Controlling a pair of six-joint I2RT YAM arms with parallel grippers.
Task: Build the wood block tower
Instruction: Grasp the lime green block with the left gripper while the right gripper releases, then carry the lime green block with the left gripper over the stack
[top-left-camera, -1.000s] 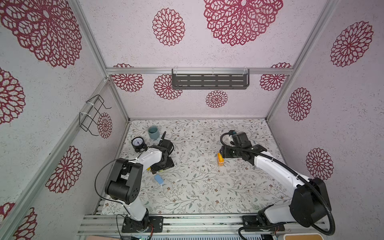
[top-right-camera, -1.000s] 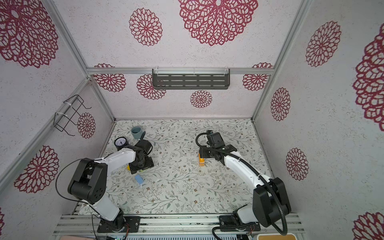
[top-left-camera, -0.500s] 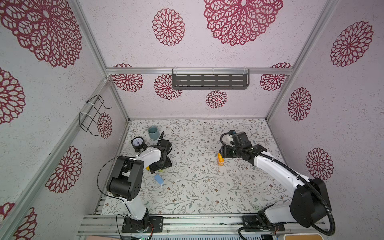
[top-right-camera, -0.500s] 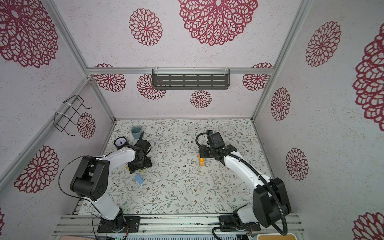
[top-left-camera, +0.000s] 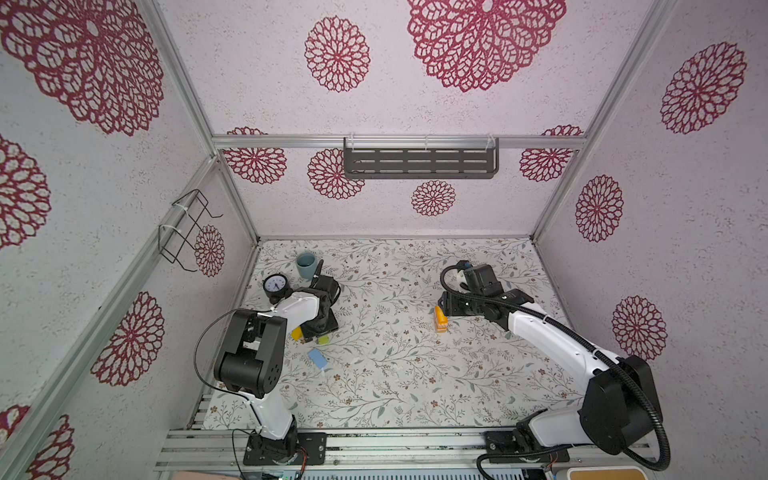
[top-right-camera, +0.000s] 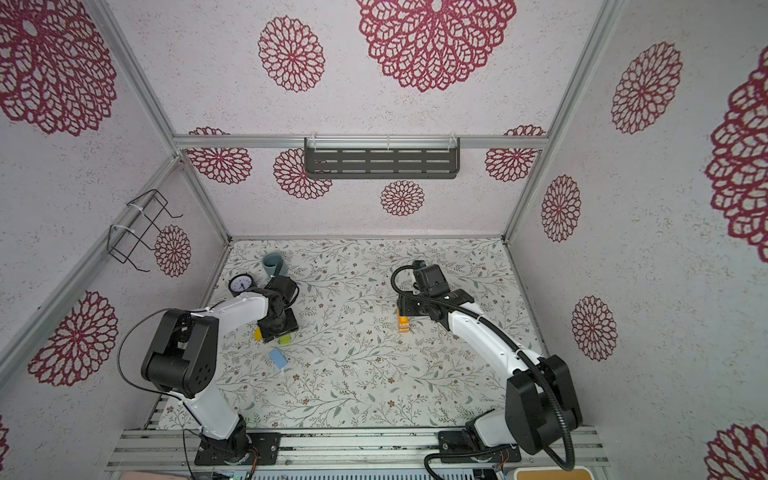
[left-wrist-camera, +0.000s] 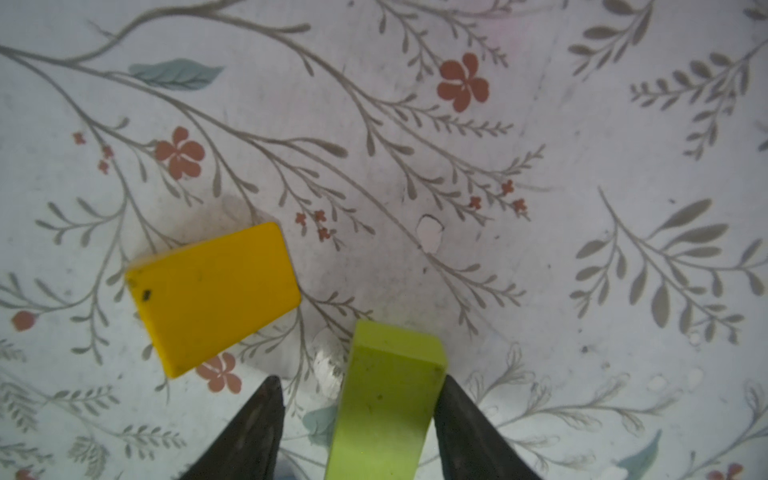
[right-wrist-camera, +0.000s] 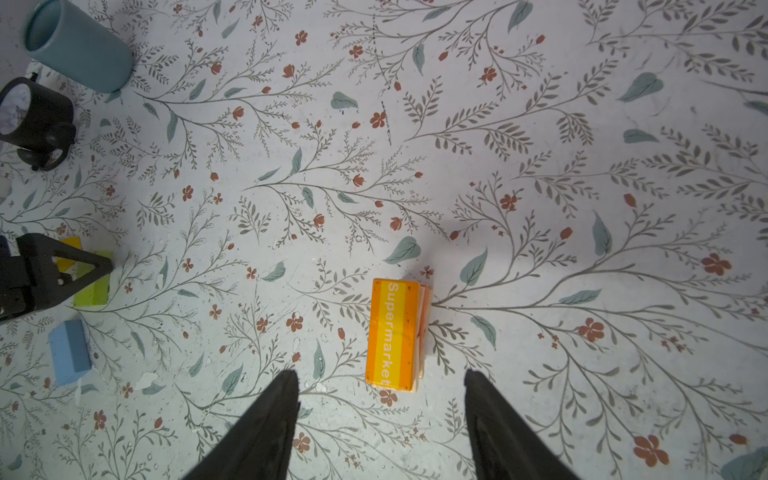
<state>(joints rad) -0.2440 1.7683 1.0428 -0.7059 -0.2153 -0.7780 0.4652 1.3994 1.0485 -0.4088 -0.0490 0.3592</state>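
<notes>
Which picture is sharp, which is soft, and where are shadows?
Left wrist view: soft; the lime-green wooden block near the lens is blurred, a faint shadow lies by the yellow wooden block. Right wrist view: sharp, the lettering on the orange striped block reads clearly; the grey-blue cup looks stretched. Both top views: even light, no glare.

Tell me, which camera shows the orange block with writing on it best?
The right wrist view: the orange block sits close, its word "Supermarket" readable. In both top views the block is a small orange shape, lettering unreadable. The left wrist view does not show it.
</notes>
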